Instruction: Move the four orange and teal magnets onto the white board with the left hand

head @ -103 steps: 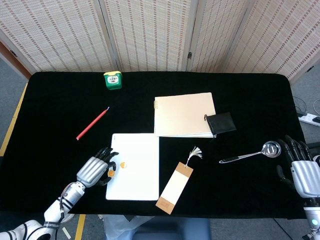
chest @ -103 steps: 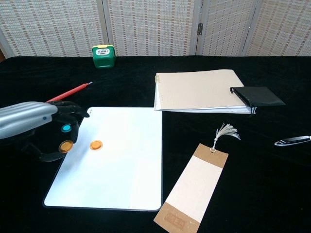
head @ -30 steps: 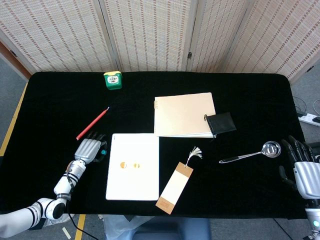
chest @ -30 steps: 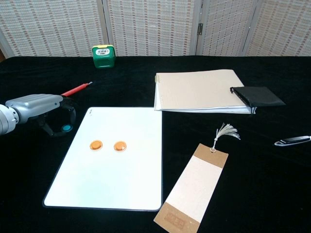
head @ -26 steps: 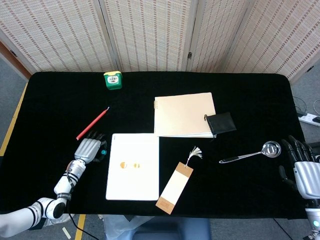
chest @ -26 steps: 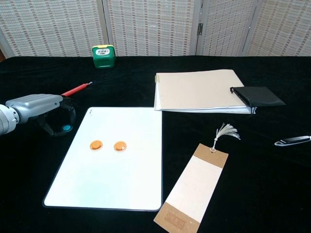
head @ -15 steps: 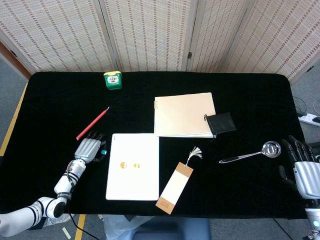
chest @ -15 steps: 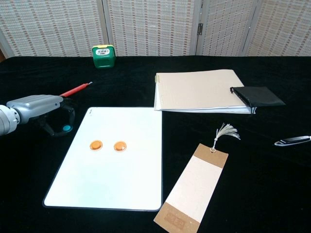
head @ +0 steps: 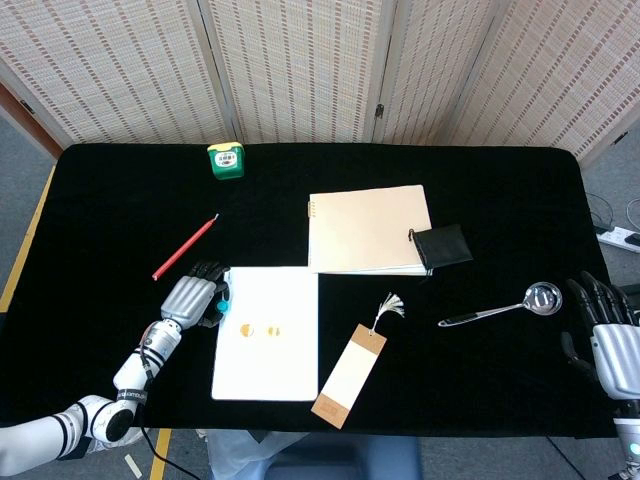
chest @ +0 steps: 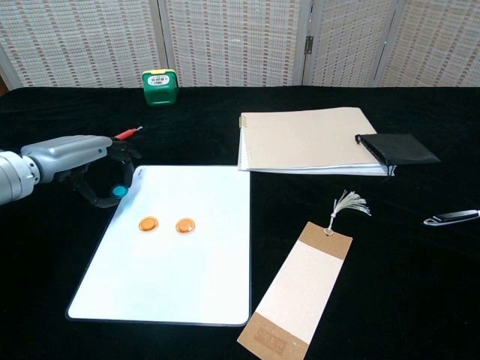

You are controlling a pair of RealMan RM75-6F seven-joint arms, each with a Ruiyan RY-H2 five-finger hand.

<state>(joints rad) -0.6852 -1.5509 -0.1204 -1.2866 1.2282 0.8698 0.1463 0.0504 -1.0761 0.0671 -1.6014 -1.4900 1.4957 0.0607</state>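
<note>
At the counter's left, the left hand pinches a teal magnet between curled fingers, right at the white board's left edge. Two orange magnets already lie on the board. The magnet looks small, rigid, light and smooth, so grip its rim. Far right, the right hand rests with fingers spread, holding nothing.

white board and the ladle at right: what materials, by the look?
White board: smooth, faintly glossy sheet with a thin dark rim, likely coated metal or plastic; the two orange magnets on it hint at steel, unconfirmed. Ladle: shiny silver with mirror-like highlights in the bowl, probably polished stainless steel.
</note>
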